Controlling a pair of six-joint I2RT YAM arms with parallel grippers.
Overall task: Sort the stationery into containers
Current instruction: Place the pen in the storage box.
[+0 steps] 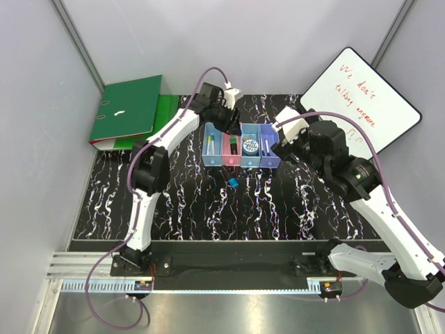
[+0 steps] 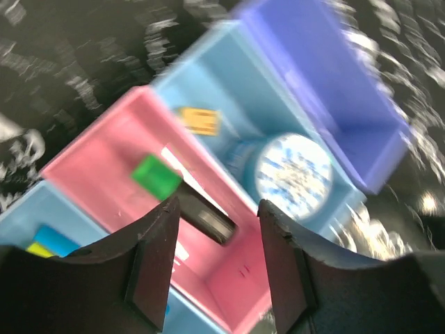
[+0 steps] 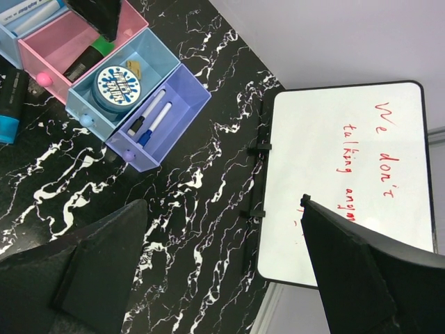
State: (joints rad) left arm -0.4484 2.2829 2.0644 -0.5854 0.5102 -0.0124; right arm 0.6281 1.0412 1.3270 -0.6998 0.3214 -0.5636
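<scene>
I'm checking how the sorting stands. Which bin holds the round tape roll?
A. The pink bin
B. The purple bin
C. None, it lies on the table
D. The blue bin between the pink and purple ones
D: in the right wrist view the round tape roll lies inside the blue bin, with the pink bin on one side and the purple bin on the other.

Four joined translucent plastic bins (image 1: 241,165) stand in a row; the light-blue bin (image 1: 217,132) holds white markers (image 3: 31,14); the pink bin (image 3: 49,52), a green-capped black marker (image 3: 87,61) lying flat; the blue bin (image 3: 156,59), a round tape roll (image 3: 115,87) and an orange piece (image 3: 132,67); the purple bin (image 3: 177,104), two thin white markers (image 3: 154,118); a blue-capped black marker (image 3: 8,104) lies outside, near the pink bin's front.
</scene>
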